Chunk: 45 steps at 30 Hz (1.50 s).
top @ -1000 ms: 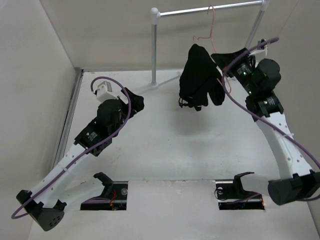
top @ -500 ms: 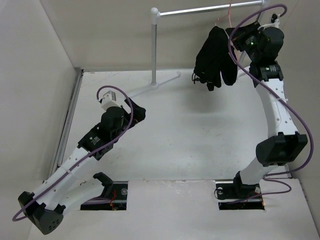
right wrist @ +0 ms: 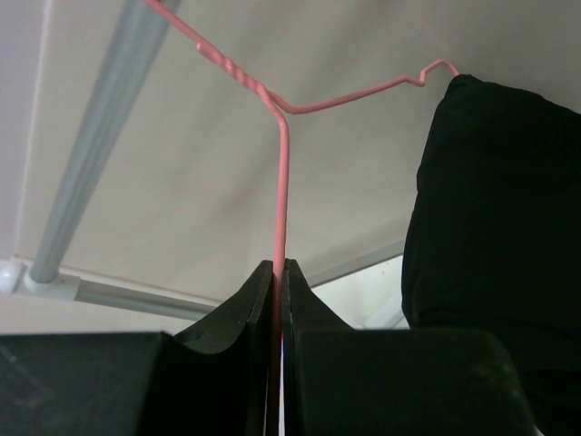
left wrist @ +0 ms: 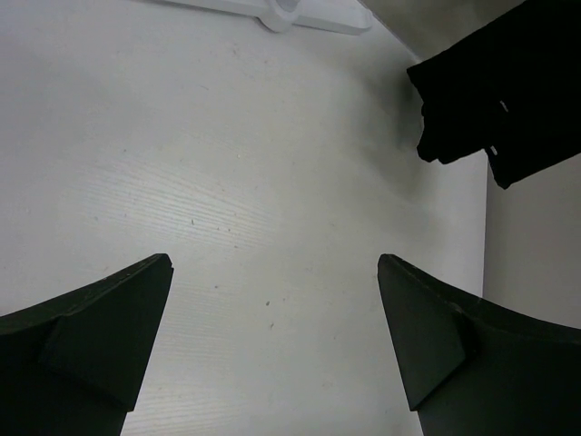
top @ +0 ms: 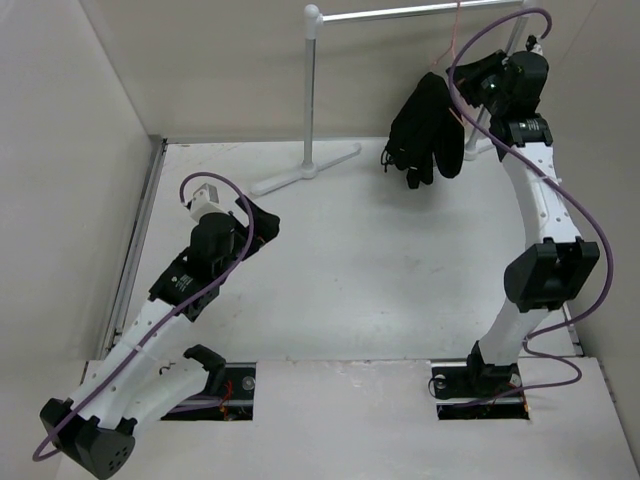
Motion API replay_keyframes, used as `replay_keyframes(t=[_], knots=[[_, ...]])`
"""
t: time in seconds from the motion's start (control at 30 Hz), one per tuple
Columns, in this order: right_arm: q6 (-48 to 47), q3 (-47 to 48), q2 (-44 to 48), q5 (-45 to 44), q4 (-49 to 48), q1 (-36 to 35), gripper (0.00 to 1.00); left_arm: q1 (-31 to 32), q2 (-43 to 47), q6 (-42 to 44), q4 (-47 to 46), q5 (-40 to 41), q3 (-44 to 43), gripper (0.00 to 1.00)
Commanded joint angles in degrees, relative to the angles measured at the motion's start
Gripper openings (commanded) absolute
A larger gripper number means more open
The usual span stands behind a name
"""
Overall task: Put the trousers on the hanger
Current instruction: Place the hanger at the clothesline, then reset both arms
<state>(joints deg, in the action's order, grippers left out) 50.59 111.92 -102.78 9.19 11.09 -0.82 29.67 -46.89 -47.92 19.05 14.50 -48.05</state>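
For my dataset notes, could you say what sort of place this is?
Probably a lab test cell: white table boxed by bare panels, a tabletop garment rail, a wire hanger.

Left hand agape, right hand clamped.

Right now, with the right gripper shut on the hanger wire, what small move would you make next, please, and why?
Probably ease the right gripper down so the hook settles on the rail, then release. The gripper pinches the hanger, the trousers already drape over it, and its neck crosses the rail, but the hook is out of frame, so I cannot tell whether it has caught.
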Motion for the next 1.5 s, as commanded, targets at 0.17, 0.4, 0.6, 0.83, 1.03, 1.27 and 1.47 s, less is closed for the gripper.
replay_keyframes(t=[0.17, 0.4, 0.6, 0.83, 1.03, 1.27, 1.47], knots=[[-0.93, -6.79, 4.52, -1.9, -8.37, 0.25, 0.2, -0.98, -0.04, -0.33, -1.12, -1.14, 0.33, 1.0], [-1.28, -11.28, 7.06, -1.19, -9.25, 0.78, 0.62, -0.89, -0.39, -0.59, -1.12, -0.97, 0.24, 1.0], [-2.77, -13.39, 9.61, -0.93, -8.72, 1.13, 0.89, -1.06, -0.3, -0.59, -0.94, -0.88, -0.37, 1.0], [-4.27, -18.83, 16.37, -1.46, -7.31, 2.8, 1.0, -1.33, -1.62, -0.42, -0.51, -1.14, -2.39, 1.0], [-5.67, -31.21, 28.05, -1.98, -7.14, 5.34, 1.0, -1.24, -5.65, 0.02, 3.44, -0.27, -5.12, 1.0], [-6.47, -52.13, 44.32, -7.77, 0.41, 6.23, 1.0, -1.15, -11.29, 1.34, 14.34, 2.37, -7.23, 1.0], [-6.82, -67.34, 55.3, -18.22, 12.88, 4.3, 1.0, 0.08, -10.68, 2.39, 18.13, 5.1, -5.21, 1.0]])
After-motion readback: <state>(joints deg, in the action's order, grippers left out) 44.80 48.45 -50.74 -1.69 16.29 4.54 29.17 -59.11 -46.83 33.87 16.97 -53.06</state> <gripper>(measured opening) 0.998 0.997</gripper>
